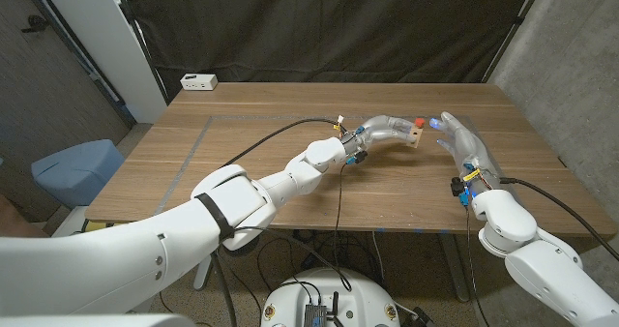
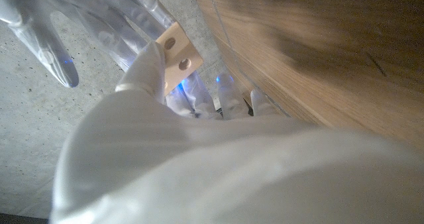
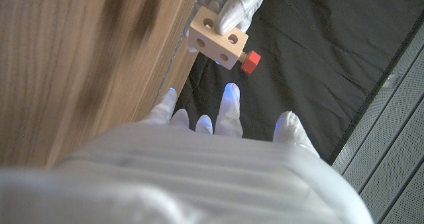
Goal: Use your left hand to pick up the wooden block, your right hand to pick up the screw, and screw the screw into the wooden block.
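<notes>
Wooden block: the wooden block [image 1: 414, 133] is off the table, pinched at the tips of my left hand [image 1: 385, 130], above the right-centre of the wooden table [image 1: 242, 153]. In the right wrist view the block [image 3: 217, 37] is pale, with round holes in its faces, and one of my left fingertips [image 3: 236, 12] presses on it. In the left wrist view the block [image 2: 176, 57] shows two holes and sits between my thumb and fingers.

Screw: the screw [image 1: 420, 123] has a red head and sits at the block's upper end in the head view. In the right wrist view its red head [image 3: 250, 61] sticks out of one face of the block on a short stem, so it is seated in a hole.

Left hand: grasping the block, arm stretched out across the table from my left side.

Right hand: my right hand [image 1: 466, 145] is released, fingers spread and holding nothing, just beside the block and screw but apart from them. In the right wrist view my right fingertips [image 3: 228, 95] reach toward the block with a gap between them and it.

Elsewhere: a small white box [image 1: 198, 80] lies at the table's far left edge, well apart from both hands. A dark curtain [image 1: 319, 27] hangs behind the table.
</notes>
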### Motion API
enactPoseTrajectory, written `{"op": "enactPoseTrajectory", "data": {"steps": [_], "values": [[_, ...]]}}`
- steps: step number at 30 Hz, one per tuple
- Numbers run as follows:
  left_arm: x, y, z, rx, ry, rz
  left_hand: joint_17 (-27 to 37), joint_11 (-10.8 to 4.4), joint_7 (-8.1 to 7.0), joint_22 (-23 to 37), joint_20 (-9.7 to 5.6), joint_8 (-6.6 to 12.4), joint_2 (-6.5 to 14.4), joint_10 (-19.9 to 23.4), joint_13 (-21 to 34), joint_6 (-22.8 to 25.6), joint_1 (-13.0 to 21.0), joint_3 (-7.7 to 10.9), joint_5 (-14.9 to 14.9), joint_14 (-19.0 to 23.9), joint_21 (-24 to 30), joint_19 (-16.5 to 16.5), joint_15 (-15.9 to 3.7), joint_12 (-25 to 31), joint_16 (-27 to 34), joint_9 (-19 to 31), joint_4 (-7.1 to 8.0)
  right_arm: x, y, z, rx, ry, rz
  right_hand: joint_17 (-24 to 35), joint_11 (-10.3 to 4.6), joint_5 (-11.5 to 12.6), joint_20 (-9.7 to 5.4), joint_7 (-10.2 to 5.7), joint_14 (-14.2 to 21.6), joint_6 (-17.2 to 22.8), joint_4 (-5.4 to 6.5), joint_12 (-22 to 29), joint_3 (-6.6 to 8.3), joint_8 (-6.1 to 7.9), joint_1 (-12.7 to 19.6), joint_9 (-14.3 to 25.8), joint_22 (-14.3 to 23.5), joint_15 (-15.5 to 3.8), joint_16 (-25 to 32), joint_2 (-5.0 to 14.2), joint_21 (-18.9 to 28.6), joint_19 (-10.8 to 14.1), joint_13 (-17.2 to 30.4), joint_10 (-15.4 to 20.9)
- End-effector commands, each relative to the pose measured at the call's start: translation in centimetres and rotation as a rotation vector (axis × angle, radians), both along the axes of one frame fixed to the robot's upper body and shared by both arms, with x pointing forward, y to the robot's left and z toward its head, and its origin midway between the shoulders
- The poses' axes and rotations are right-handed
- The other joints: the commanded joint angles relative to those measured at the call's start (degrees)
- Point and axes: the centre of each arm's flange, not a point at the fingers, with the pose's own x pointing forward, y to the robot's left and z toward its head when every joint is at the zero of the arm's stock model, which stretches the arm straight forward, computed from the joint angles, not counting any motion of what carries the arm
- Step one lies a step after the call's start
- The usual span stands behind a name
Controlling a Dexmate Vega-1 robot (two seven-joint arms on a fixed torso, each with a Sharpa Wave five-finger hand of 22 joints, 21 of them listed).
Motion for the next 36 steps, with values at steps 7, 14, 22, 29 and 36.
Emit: {"op": "enactPoseTrajectory", "data": {"steps": [7,14,22,29,36], "values": [[0.12,-0.24,0.11,0.008,0.008,0.007,0.16,0.05,0.54,0.23,-0.1,1.63,3.88,0.64,0.14,4.35,-3.02,3.15,0.18,0.33,0.27,-0.13,-3.69,1.18,-0.12,0.26,3.11,1.25,0.15,0.37,-0.009,-0.003,0.038,0.32,-0.11,-0.06,0.06,-0.1,-1.39,-1.6,0.61,-0.3,-0.16,0.1,-0.93,0.14,0.17,0.39,-0.4,-0.36,-0.24,-0.87,0.19,-1.62],[0.13,-0.41,0.02,0.012,0.013,0.009,0.13,0.07,0.49,0.23,-0.07,1.56,3.9,0.6,0.16,4.19,-3.03,3.2,0.2,0.3,0.28,-0.11,-3.56,1.18,-0.16,0.26,3.12,1.27,0.11,0.33,-0.009,-0.004,0.039,0.32,-0.84,-0.07,0.0,-0.34,-1.41,-0.52,0.68,0.03,-0.19,0.76,-1.13,0.13,0.17,0.4,-0.24,-0.33,-0.1,-0.9,0.18,-1.33],[0.15,-0.53,-0.11,0.014,0.019,0.01,0.11,0.11,0.53,0.23,-0.07,1.6,3.93,0.61,0.15,4.29,-3.1,3.23,0.2,0.33,0.29,-0.09,-3.59,1.18,-0.18,0.26,3.17,1.2,0.11,0.3,-0.012,-0.001,0.042,0.22,-1.58,-0.05,0.05,-0.18,-1.14,2.01,0.61,0.55,-0.06,1.66,-1.09,0.12,0.17,0.19,0.01,-0.16,0.12,-0.71,0.15,-0.26],[0.15,-0.57,-0.1,0.015,0.017,0.012,0.1,0.0,0.45,0.23,-0.08,1.58,3.88,0.63,0.18,4.25,-3.07,3.23,0.2,0.36,0.28,-0.1,-3.6,1.2,-0.16,0.27,3.13,1.19,0.08,0.24,-0.011,0.001,0.042,0.16,-2.05,-0.05,0.04,0.16,-0.64,4.08,0.55,0.86,0.08,2.19,-1.02,0.12,0.17,-0.09,0.26,0.0,0.2,-0.66,0.13,0.72],[0.12,-0.62,-0.11,0.015,0.019,0.01,0.13,-0.03,0.56,0.23,-0.01,1.62,3.91,0.6,0.2,4.32,-3.05,3.22,0.19,0.37,0.29,-0.1,-3.63,1.2,-0.13,0.27,3.12,1.08,0.05,0.12,-0.009,0.002,0.037,0.11,-2.29,-0.07,0.06,0.58,-0.24,5.34,0.49,1.01,0.14,2.43,-0.99,0.13,0.17,-0.23,0.43,0.03,0.34,-0.34,0.12,1.38]]}}
